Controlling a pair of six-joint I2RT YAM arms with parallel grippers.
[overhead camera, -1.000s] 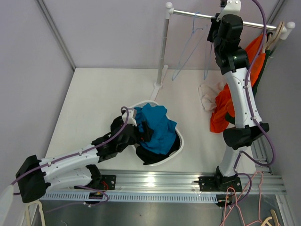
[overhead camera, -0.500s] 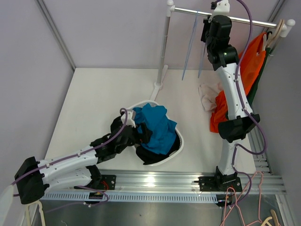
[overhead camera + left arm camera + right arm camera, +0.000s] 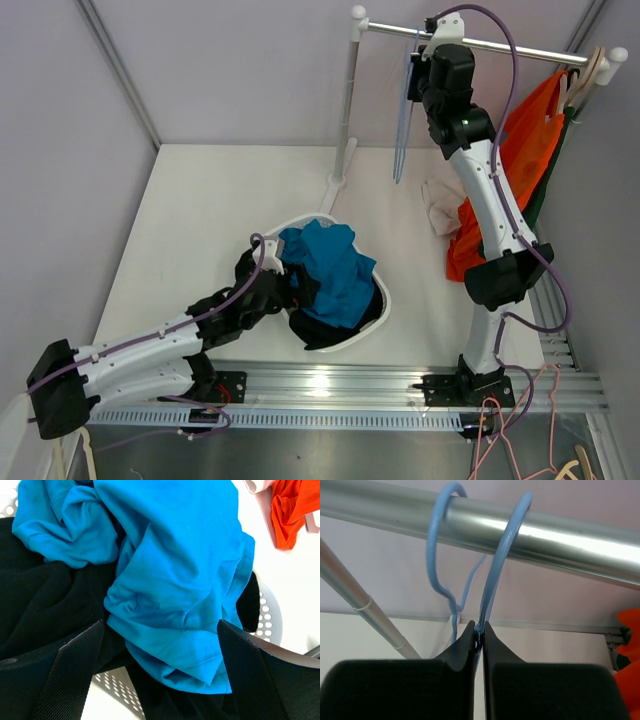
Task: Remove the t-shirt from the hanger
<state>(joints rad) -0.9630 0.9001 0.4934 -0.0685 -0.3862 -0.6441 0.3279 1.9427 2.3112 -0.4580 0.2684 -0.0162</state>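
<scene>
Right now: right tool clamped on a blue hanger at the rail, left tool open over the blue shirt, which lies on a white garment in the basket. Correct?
One error. The blue shirt lies on a black garment, not a white one, as the left wrist view shows. The rest stands: right tool clamped on the blue hanger at the rail, left tool open over the shirt in the basket.

Both arms have white shell links and black joint housings. Left arm (image 3: 140,350) and right arm (image 3: 495,215) each stand on a black base plate bolted to the silver rail (image 3: 400,385). A lilac cable (image 3: 516,65) runs outside each arm, up from the rail.

Left pincer (image 3: 161,625): two broad black fingers (image 3: 75,675) with cross-hatched inner pads.

Right pincer (image 3: 479,630): smooth black fingers (image 3: 420,690) tapering to thin tips.

Pink hangers and a lilac lead (image 3: 500,430) tangle below the rail's right end.
</scene>
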